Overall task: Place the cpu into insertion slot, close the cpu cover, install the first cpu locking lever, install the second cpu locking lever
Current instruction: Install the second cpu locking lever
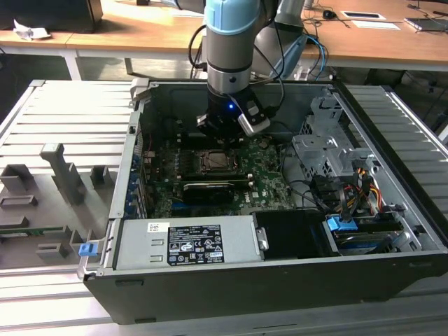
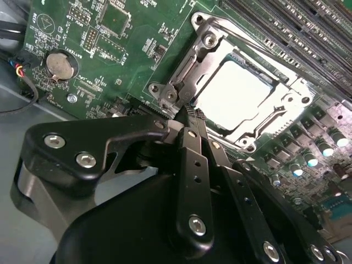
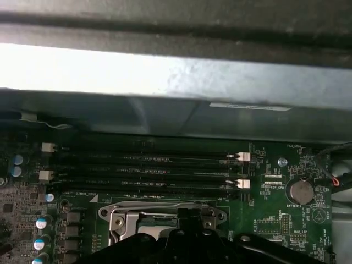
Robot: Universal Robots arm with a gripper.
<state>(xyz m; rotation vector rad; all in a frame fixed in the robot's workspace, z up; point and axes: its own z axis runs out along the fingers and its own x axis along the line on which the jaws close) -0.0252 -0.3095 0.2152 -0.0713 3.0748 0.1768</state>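
The cpu [image 2: 234,93] lies in the insertion slot [image 2: 275,129], its silver top glaring bright. The grey metal cpu cover [image 2: 201,58] lies down flat around it, the chip showing through its window. My gripper [image 2: 193,114] is shut, its black fingertips pressed together at the socket's corner beside a metal hinge piece [image 2: 170,94]; I cannot tell whether they pinch a lever. In the exterior view the gripper [image 1: 218,137] hangs inside the open computer case just behind the insertion slot [image 1: 214,162]. The first wrist view shows the cpu cover's [image 3: 118,212] edge above the gripper's body.
Long memory slots [image 3: 143,170] run behind the socket, a coin battery [image 3: 301,191] to one side. A black expansion card [image 1: 208,189], power supply [image 1: 189,243], drive cage [image 1: 329,150] and cables [image 1: 350,192] crowd the case. A grey fixture tray [image 1: 42,196] lies at the exterior view's left.
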